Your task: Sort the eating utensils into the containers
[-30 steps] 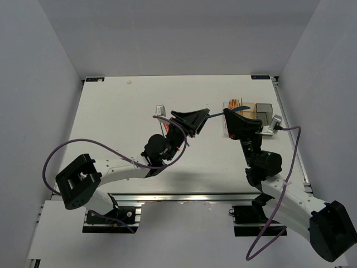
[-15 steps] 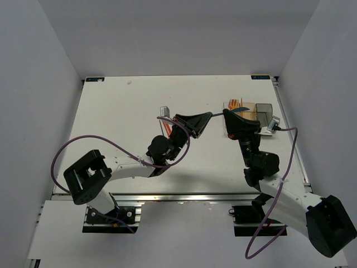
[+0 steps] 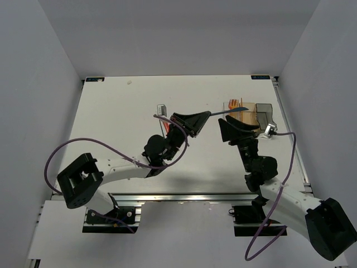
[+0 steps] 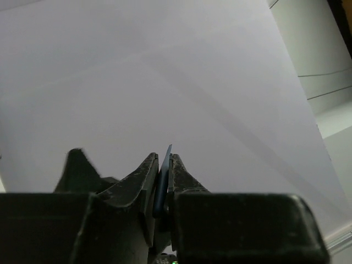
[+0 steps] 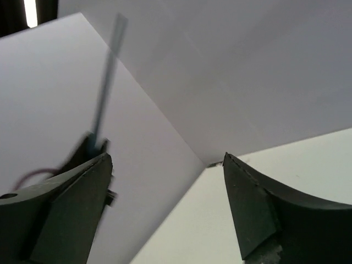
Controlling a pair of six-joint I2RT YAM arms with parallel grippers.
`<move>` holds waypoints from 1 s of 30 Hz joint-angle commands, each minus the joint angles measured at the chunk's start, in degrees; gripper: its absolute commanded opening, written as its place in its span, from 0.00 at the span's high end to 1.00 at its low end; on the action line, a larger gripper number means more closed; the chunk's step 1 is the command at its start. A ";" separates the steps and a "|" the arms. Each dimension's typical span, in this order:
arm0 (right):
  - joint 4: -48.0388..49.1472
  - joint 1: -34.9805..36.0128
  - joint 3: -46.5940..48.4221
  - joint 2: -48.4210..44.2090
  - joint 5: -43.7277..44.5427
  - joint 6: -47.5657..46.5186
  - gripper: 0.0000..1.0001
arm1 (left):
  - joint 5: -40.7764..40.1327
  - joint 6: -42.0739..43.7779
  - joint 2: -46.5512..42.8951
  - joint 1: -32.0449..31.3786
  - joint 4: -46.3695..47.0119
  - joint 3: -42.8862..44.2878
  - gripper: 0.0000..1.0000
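Two end effectors are sitting mid-surface in the top view. The left end effector [image 3: 202, 118] is clamping a dark blue utensil [image 3: 226, 113] by one end. In the left wrist view the jaws are nearly touching, with only the thin blue edge [image 4: 164, 181] showing between them. The rest of the utensil is sticking out past the left end effector [image 4: 164, 165] to the right, and its far tip is reaching over the containers [image 3: 265, 110] (height above them not readable).

The right end effector [image 3: 237, 126] is hanging just below the utensil in the top view, near the containers. Its jaws are standing wide apart with nothing between them [image 5: 165, 159]. The utensil is showing in the right wrist view only as a blurred blue streak [image 5: 107, 82] beyond one finger.

Some orange utensils [image 3: 237, 104] are standing in the leftmost bin. A few orange-red utensils [image 3: 167, 129] are lying on the surface [image 3: 111, 123], partly hidden under the left arm (count and type not clear).
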 commanded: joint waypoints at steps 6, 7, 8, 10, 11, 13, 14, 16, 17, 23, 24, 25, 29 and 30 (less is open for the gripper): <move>14.76 -0.01 -3.99 -12.21 1.84 -5.62 0.11 | -4.30 13.90 -11.12 -0.37 -22.68 7.45 1.00; 4.72 -0.01 -3.90 -14.76 1.40 -8.06 0.11 | -5.28 17.75 -11.83 -0.37 -27.88 9.39 1.00; -3.38 -0.01 -1.29 -20.53 -0.35 -9.48 0.11 | -5.99 19.96 -12.62 -0.28 -38.20 11.50 1.00; -23.31 -0.01 5.81 -24.18 -4.12 -18.22 0.11 | -8.45 25.85 -12.54 -0.28 -49.15 18.96 1.00; -40.38 -0.01 14.12 -23.84 -9.80 -22.37 0.11 | -9.24 27.70 -12.28 -0.28 -59.73 21.51 1.00; -54.81 -0.01 22.07 -19.83 -15.10 -32.54 0.11 | -9.51 32.27 -10.70 -0.28 -74.24 29.08 1.00; -69.32 -0.01 26.38 -17.88 -19.22 -36.35 0.11 | -8.99 33.50 -10.09 -0.28 -78.51 31.45 1.00; -81.18 0.08 37.72 -13.75 -25.39 -43.21 0.11 | -6.02 37.20 -7.28 -0.28 -86.16 38.37 1.00; -86.38 -0.01 40.98 -10.08 -28.37 -46.20 0.11 | -4.43 38.17 -6.31 -0.28 -92.90 40.50 1.00; -95.38 0.17 50.93 -4.07 -37.77 -50.36 0.16 | 11.04 47.30 -7.61 -0.37 -99.30 42.55 1.00; -98.62 0.17 52.16 -3.19 -40.59 -52.37 0.16 | 13.14 49.14 -8.66 -0.37 -98.95 41.76 1.00; -100.13 0.08 54.43 -1.53 -46.97 -53.60 0.17 | 15.25 50.38 -10.50 -0.37 -98.07 41.06 1.00; -102.25 0.08 55.69 -0.46 -58.01 -55.37 0.25 | 17.91 53.29 -13.24 -0.37 -97.89 38.51 1.00; -102.16 0.08 55.43 -0.55 -58.81 -55.11 0.30 | 17.91 53.99 -13.42 -0.37 -97.72 38.16 1.00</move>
